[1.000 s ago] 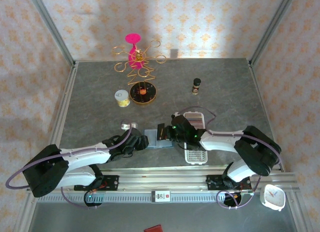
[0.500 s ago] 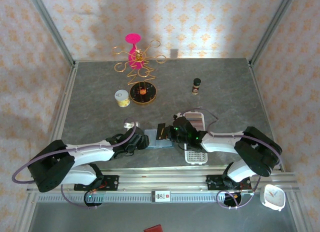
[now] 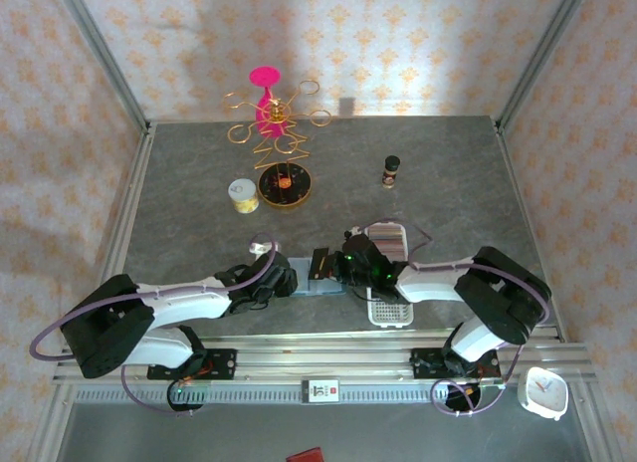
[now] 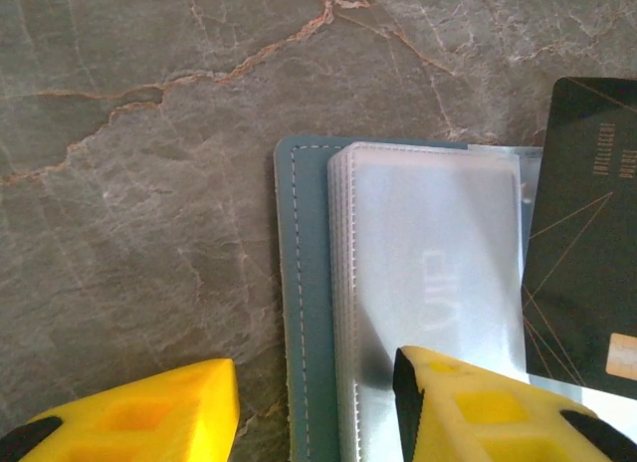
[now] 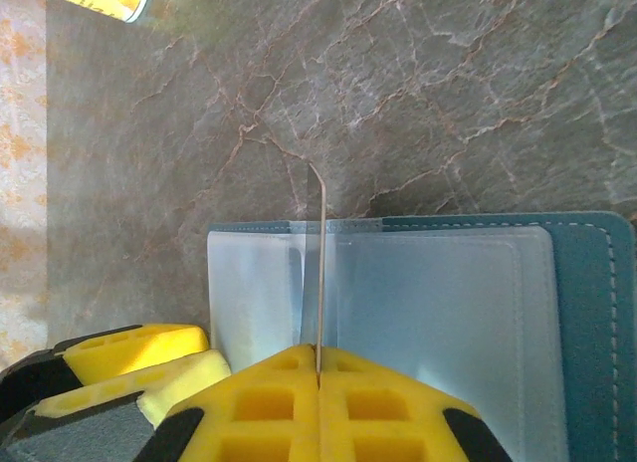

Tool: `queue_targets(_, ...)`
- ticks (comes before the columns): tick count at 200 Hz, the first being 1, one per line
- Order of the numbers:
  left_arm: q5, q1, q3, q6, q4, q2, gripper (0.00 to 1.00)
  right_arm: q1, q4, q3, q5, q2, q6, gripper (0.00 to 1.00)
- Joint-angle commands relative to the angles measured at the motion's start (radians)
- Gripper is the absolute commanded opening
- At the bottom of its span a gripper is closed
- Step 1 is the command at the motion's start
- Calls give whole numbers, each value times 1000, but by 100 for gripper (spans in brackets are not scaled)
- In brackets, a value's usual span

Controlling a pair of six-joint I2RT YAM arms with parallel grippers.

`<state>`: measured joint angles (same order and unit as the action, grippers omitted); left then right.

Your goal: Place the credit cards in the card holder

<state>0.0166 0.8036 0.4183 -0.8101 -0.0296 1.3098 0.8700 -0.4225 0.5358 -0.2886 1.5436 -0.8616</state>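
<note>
The teal card holder (image 3: 311,286) lies open on the table, its clear sleeves (image 4: 428,283) facing up. My right gripper (image 5: 319,350) is shut on a dark credit card (image 4: 587,243), which stands on edge (image 5: 320,253) over the sleeves near the holder's (image 5: 587,283) fold. My left gripper (image 4: 314,412) is open and straddles the holder's stitched teal edge (image 4: 299,313). One yellow finger (image 4: 468,412) rests on the sleeves; the other finger (image 4: 149,417) is over bare table. In the top view both grippers, left (image 3: 284,281) and right (image 3: 333,266), meet at the holder.
A white slotted tray (image 3: 388,308) lies under the right arm. Farther back stand a pink and gold wire stand (image 3: 269,114) with a round black base, a yellow-labelled tin can and a small dark bottle (image 3: 391,169). A small white part (image 3: 261,248) sits on the left gripper.
The left gripper has barely moved, and its jaws have narrowed a little. The right gripper still holds the card in nearly the same place.
</note>
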Motion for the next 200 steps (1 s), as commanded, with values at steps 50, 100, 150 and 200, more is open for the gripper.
queue_targets(50,-31,5,-22,-6,-9,57,42,46,0,-5,-20,41,-25,0)
queue_targets(100,-31,5,-30,-9,-9,53,40,58,-24,-38,-21,-3,-55,0)
queue_targets(150,-33,5,-40,-17,-10,36,40,68,-40,-28,-50,36,-66,0)
queue_targets(200,-34,6,-63,-41,-24,-1,42,70,-78,-33,-66,42,-62,0)
